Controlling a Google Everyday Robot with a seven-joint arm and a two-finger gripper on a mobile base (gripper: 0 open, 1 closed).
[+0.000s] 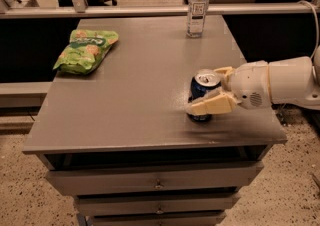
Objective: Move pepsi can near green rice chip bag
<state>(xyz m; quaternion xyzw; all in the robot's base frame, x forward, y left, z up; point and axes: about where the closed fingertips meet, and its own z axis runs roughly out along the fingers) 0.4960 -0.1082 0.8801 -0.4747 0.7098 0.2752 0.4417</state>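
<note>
The pepsi can (202,86), dark blue with a silver top, stands upright on the grey table (135,100) near its right front part. My gripper (204,90) reaches in from the right and is closing around the can. One pale finger (214,104) lies across the can's front and the other sits behind its top right. The green rice chip bag (85,49) lies flat at the table's far left, well apart from the can.
A clear plastic bottle (197,6) with a white cap stands at the table's back edge, right of centre. Drawers (157,182) are below the table front. A rail runs behind the table. My white arm (287,82) hangs over the right edge.
</note>
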